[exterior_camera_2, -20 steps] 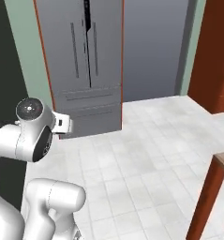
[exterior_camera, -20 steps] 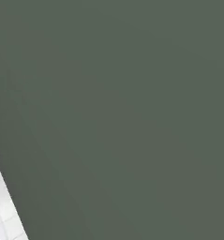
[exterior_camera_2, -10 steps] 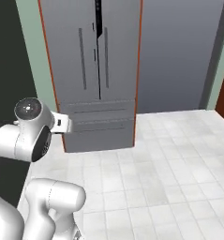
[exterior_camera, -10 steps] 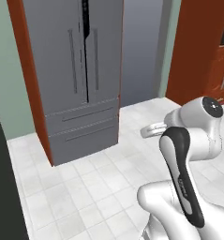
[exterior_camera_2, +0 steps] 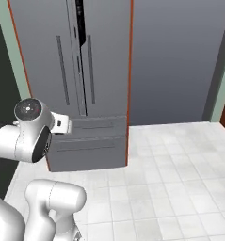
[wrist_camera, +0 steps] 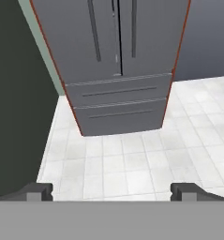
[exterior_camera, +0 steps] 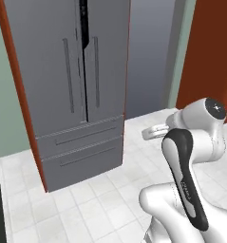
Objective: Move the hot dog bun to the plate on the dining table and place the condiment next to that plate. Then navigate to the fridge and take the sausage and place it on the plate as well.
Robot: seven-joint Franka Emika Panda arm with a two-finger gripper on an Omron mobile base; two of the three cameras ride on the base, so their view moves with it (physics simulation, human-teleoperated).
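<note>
The fridge (exterior_camera: 79, 95) stands straight ahead of the robot, a tall dark grey unit with two upper doors and two drawers below them. In the left base view it fills the upper left, with thin vertical handles (exterior_camera: 66, 75) on either side of the seam between the doors. Both doors are shut, and a narrow black panel (exterior_camera: 83, 28) shows along the top of that seam. The right base view shows the same front (exterior_camera_2: 81, 84) with the same dark panel near the top. A red-brown edge (exterior_camera_2: 131, 80) runs down the right side of the fridge, and another runs down its left side (exterior_camera: 20, 95).

To the right of the fridge a plain grey panel (exterior_camera_2: 180, 61) reaches the floor, and beyond it in the left base view stands a red-brown cabinet (exterior_camera: 210, 52). Pale green wall (exterior_camera: 5, 109) shows to the left of the fridge. The floor (exterior_camera_2: 175, 179) is white tile, and it lies bare between the robot and the fridge.

The gripper (wrist_camera: 111, 191) hangs well short of the fridge and points toward its lower drawers (wrist_camera: 120, 105). In the hand view its two dark fingertips (wrist_camera: 38, 191) rise at the bottom corners, far from each other, so the jaws stand wide apart with nothing between them. The white arm (exterior_camera: 191, 156) is folded close above the base, its wrist (exterior_camera_2: 57, 124) level with the drawers in the right base view.
</note>
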